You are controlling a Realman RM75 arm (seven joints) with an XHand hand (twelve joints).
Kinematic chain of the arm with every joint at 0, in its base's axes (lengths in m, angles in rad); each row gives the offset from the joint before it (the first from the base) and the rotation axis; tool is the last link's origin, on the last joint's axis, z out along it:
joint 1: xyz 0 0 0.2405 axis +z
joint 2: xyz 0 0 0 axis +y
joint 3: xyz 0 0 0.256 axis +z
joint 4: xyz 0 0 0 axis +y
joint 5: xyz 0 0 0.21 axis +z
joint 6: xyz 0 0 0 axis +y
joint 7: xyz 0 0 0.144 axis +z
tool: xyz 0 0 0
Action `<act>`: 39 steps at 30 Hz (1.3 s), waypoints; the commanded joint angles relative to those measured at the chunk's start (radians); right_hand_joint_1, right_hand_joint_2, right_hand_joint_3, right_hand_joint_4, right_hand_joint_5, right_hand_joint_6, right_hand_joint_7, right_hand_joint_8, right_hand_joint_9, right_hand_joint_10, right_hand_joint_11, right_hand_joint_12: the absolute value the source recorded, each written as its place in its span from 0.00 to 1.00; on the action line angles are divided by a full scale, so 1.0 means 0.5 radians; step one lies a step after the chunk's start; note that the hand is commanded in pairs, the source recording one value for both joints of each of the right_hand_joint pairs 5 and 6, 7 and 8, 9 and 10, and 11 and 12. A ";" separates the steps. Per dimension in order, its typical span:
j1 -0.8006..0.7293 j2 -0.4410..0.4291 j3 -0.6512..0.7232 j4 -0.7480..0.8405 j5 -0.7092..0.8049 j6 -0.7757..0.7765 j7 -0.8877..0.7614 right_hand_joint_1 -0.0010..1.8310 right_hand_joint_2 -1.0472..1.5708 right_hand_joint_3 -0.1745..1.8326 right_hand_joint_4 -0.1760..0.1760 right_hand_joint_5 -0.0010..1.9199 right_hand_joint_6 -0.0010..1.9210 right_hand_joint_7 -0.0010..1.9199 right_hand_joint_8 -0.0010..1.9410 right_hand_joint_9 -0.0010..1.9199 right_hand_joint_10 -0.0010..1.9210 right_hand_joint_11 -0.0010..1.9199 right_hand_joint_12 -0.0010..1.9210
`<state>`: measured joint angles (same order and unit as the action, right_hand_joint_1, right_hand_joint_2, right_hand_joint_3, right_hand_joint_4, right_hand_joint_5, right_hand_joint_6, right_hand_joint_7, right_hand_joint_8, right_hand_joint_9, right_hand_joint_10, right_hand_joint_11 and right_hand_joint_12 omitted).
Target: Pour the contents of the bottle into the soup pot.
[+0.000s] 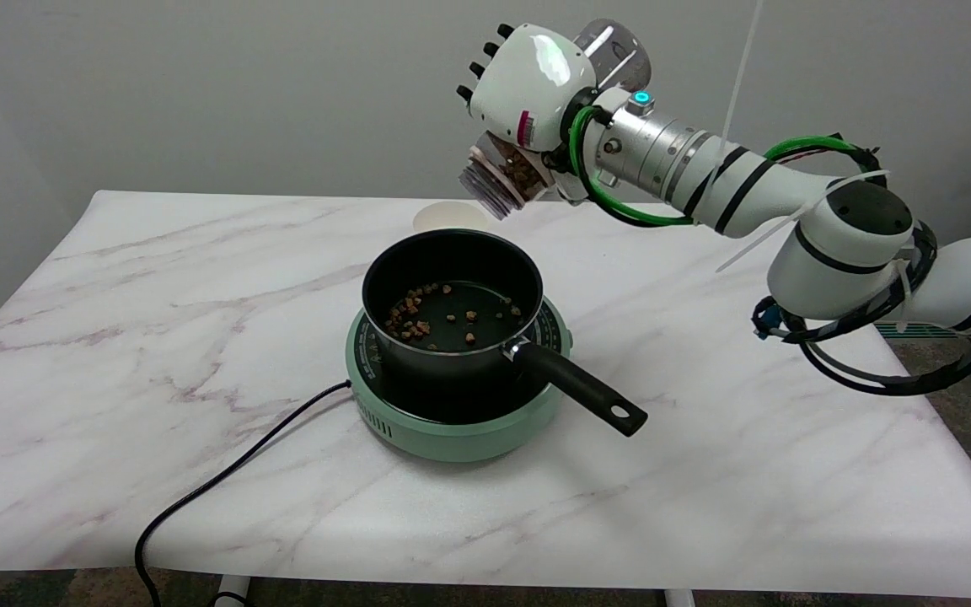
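Observation:
My right hand [529, 84] hangs in the air above and behind the pot, gripping a clear bottle [504, 179]. The bottle is tipped steeply, its mouth pointing down and left, its base sticking up behind the hand. Brown bits still show inside it near the neck. Below stands the black soup pot [452, 297], its long handle [578, 389] pointing toward the front right. Several brown pieces [426, 316] lie scattered on the pot's bottom, mostly on the left side. The bottle's mouth hovers just past the pot's far right rim.
The pot rests on a mint-green electric hob [452, 426], whose black cord [224, 480] runs off the table's front left edge. A round white lid or disc [448, 217] lies on the marble table [157, 337] behind the pot.

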<state>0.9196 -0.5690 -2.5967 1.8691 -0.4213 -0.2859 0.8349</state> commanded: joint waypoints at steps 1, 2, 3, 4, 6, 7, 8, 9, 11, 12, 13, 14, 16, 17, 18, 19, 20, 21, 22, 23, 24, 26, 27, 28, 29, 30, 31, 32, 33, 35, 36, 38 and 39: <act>-0.074 0.015 -0.001 -0.004 -0.002 -0.012 0.029 0.82 0.61 0.52 0.50 0.76 0.76 0.71 0.70 0.62 0.62 0.54 0.54; -0.074 0.015 -0.001 -0.004 -0.005 -0.012 0.029 0.82 0.61 0.52 0.50 0.76 0.76 0.71 0.70 0.62 0.62 0.54 0.54; -0.074 0.015 -0.001 -0.004 -0.010 -0.012 0.029 0.82 0.62 0.51 0.50 0.77 0.77 0.71 0.70 0.62 0.62 0.54 0.54; -0.072 0.015 -0.001 -0.004 -0.012 -0.012 0.029 0.82 0.62 0.51 0.50 0.77 0.77 0.71 0.70 0.62 0.62 0.54 0.54; -0.077 0.015 -0.001 -0.004 -0.013 -0.012 0.029 0.82 0.62 0.51 0.50 0.77 0.77 0.71 0.70 0.62 0.62 0.54 0.54; -0.087 0.015 -0.001 -0.004 -0.015 -0.012 0.029 0.82 0.62 0.51 0.50 0.77 0.77 0.71 0.70 0.62 0.62 0.54 0.54; -0.094 0.015 -0.002 -0.004 -0.015 -0.012 0.029 0.82 0.63 0.51 0.50 0.77 0.77 0.71 0.70 0.62 0.62 0.54 0.54; -0.106 0.015 -0.004 -0.004 -0.010 -0.012 0.030 0.82 0.63 0.51 0.50 0.77 0.77 0.71 0.70 0.62 0.62 0.54 0.54; -0.120 0.015 -0.004 -0.004 -0.001 -0.012 0.040 0.82 0.63 0.50 0.50 0.77 0.77 0.71 0.71 0.63 0.62 0.54 0.54; -0.127 0.014 -0.004 -0.004 -0.001 -0.012 0.046 0.82 0.63 0.50 0.50 0.77 0.77 0.71 0.71 0.63 0.62 0.55 0.54; -0.133 0.012 -0.004 -0.004 -0.001 -0.012 0.046 0.82 0.63 0.50 0.50 0.77 0.77 0.71 0.71 0.63 0.62 0.55 0.54; -0.134 0.012 -0.004 -0.004 -0.002 -0.012 0.046 0.82 0.63 0.50 0.50 0.77 0.77 0.71 0.71 0.63 0.62 0.55 0.54; -0.134 0.015 -0.001 -0.004 -0.015 -0.021 0.046 0.82 0.63 0.50 0.50 0.77 0.77 0.71 0.71 0.63 0.62 0.55 0.54; -0.128 0.016 0.000 -0.004 -0.018 -0.021 0.043 0.82 0.63 0.50 0.50 0.77 0.77 0.71 0.71 0.63 0.63 0.55 0.54; -0.120 0.019 0.002 -0.004 -0.036 -0.021 0.034 0.82 0.64 0.49 0.50 0.77 0.77 0.71 0.71 0.63 0.63 0.55 0.54; -0.112 0.023 0.005 -0.004 -0.069 -0.024 0.029 0.82 0.64 0.49 0.50 0.77 0.77 0.71 0.71 0.63 0.63 0.55 0.54; -0.107 0.025 0.005 -0.004 -0.088 -0.026 0.029 0.82 0.64 0.49 0.50 0.77 0.77 0.71 0.71 0.63 0.63 0.55 0.55; -0.102 0.029 0.004 -0.004 -0.112 -0.026 0.029 0.82 0.64 0.49 0.50 0.77 0.77 0.71 0.71 0.63 0.63 0.55 0.55; -0.099 0.029 0.001 -0.004 -0.130 -0.026 0.029 0.82 0.64 0.49 0.50 0.78 0.78 0.71 0.71 0.63 0.63 0.55 0.55; -0.099 0.029 0.001 -0.004 -0.139 -0.026 0.029 0.82 0.64 0.49 0.50 0.78 0.78 0.71 0.71 0.63 0.63 0.55 0.55; -0.099 0.029 0.001 -0.004 -0.145 -0.026 0.029 0.82 0.64 0.49 0.50 0.77 0.77 0.71 0.70 0.63 0.63 0.55 0.55; -0.099 0.028 0.002 -0.004 -0.179 -0.026 0.029 0.82 0.64 0.50 0.50 0.77 0.77 0.71 0.70 0.63 0.63 0.55 0.54; -0.099 0.026 0.002 -0.004 -0.194 -0.026 0.029 0.82 0.64 0.50 0.50 0.78 0.78 0.71 0.71 0.63 0.63 0.55 0.55; -0.099 0.026 0.002 -0.004 -0.192 -0.025 0.031 0.82 0.64 0.49 0.50 0.78 0.78 0.72 0.71 0.63 0.63 0.55 0.55; -0.096 0.026 0.002 -0.004 -0.184 -0.022 0.037 0.82 0.64 0.49 0.50 0.79 0.79 0.72 0.71 0.63 0.63 0.55 0.55; -0.094 0.026 0.002 -0.004 -0.171 -0.018 0.043 0.82 0.65 0.49 0.50 0.79 0.79 0.72 0.71 0.63 0.63 0.55 0.55; -0.096 0.026 0.002 -0.004 -0.169 -0.022 0.043 0.82 0.65 0.49 0.50 0.79 0.79 0.72 0.71 0.63 0.63 0.55 0.55; -0.104 0.027 0.003 -0.003 -0.163 -0.026 0.044 0.82 0.65 0.48 0.50 0.79 0.79 0.72 0.71 0.63 0.63 0.55 0.55; -0.109 0.029 0.007 -0.001 -0.146 -0.026 0.046 0.81 0.65 0.48 0.50 0.79 0.79 0.72 0.71 0.63 0.63 0.55 0.55; -0.113 0.029 0.007 0.004 -0.149 -0.025 0.047 0.81 0.65 0.48 0.50 0.79 0.79 0.72 0.71 0.63 0.63 0.55 0.55; -0.114 0.029 0.006 0.004 -0.152 -0.022 0.050 0.81 0.65 0.48 0.50 0.79 0.79 0.72 0.71 0.63 0.63 0.55 0.55; -0.120 0.029 0.003 0.004 -0.183 -0.029 0.034 0.81 0.65 0.48 0.50 0.80 0.80 0.72 0.72 0.63 0.63 0.55 0.55; -0.122 0.029 0.007 0.002 -0.183 -0.029 0.032 0.81 0.66 0.48 0.50 0.80 0.80 0.72 0.72 0.63 0.63 0.55 0.55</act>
<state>0.8691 -0.5574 -2.5964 1.8671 -0.4807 -0.2963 0.8537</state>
